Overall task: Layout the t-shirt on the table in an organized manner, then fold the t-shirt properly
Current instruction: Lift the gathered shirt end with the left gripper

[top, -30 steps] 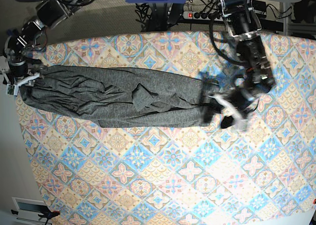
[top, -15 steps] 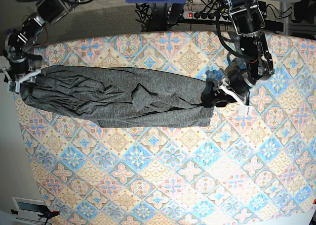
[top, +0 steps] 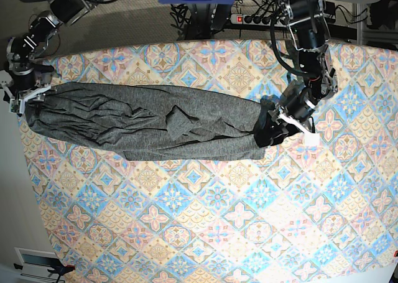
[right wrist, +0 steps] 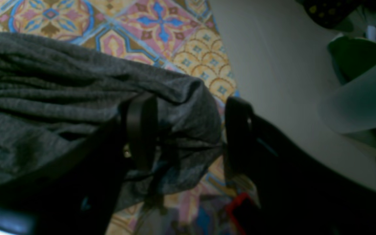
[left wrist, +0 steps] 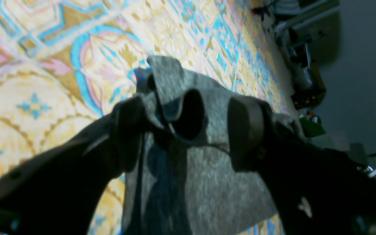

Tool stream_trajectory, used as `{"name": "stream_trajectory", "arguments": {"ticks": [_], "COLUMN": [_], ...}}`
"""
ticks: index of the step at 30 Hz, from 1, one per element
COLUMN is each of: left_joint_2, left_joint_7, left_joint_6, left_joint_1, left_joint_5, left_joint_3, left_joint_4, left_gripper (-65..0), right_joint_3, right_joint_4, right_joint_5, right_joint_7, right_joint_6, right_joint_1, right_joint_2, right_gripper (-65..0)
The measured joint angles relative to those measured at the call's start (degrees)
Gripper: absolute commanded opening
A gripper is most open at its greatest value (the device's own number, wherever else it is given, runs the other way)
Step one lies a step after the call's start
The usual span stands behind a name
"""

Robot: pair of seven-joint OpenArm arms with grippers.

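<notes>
A: How far along is the job judged to be?

B: Only the laying out is under way. The t-shirt (top: 149,122) is stretched in a wrinkled band across the upper half of the tabletop (top: 205,221).

A: And the end effectors?

B: Cloth is gripped by neither the left end effector (top: 273,129) at right nor the right end effector (top: 26,99) at upper left. Flattening and folding are left.

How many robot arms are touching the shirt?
0. The left gripper is at one end of the t-shirt; the right gripper is at the other end, by the table edge.
</notes>
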Motion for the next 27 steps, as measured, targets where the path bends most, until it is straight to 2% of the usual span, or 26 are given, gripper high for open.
{"name": "stream_trajectory", "arguments": {"ticks": [2, 4, 8, 16, 19, 21, 25, 27], "left_joint_2": [-0.52, -0.35, 1.64, 0.92, 0.96, 0.94, 1.88, 2.38], "left_joint_7": [0.59, 0.37, 0.44, 2.45, 1.22, 2.56, 2.97, 3.50], "left_joint_6": [-0.17, 1.53, 1.07, 1.88, 2.10, 2.34, 2.21, 2.05], "left_joint_1": [-1.68, -3.23, -4.90, -6.80, -7.15, -7.78, -7.91, -7.87], "left_joint_5": [0.22, 0.74, 1.57, 1.57, 2.10, 2.82, 3.69, 3.32], "left_joint_3": [3.50, 5.77, 8.17, 15.76, 19.23, 20.09, 17.88, 15.06], "left_joint_4": [-1.51, -2.40, -3.72, -3.98, -4.28, -4.31, -4.35, -4.48], "left_gripper": [-24.8, -24.8, -24.8, -27.0, -37.4, -47.6, -64.5, -63.2], "right_joint_3": [0.00, 0.04, -0.02, 0.00, 0.07, 0.04, 0.04, 0.04], "right_joint_4": [0.02, 0.04, 3.10, 4.13, 4.59, 4.61, 4.61, 4.61], "right_joint_5": [0.02, -0.02, -0.11, 0.00, 0.00, 0.02, 0.00, 0.00], "right_joint_7": [0.09, 0.00, 0.11, -0.15, -0.13, -0.02, 0.00, 0.02], "right_joint_6": [0.00, 0.00, 0.07, 0.02, 0.02, 0.07, 0.02, 0.02], "right_joint_1": [-0.46, -0.74, -0.87, -0.87, -0.92, -0.76, -0.81, -0.79], "right_joint_2": [0.04, -0.04, -0.20, -0.13, -0.13, -0.15, -0.13, -0.13], "right_gripper": [-33.7, -33.7, -33.7, -33.7, -33.7, -33.7, -33.7, -33.7]}}
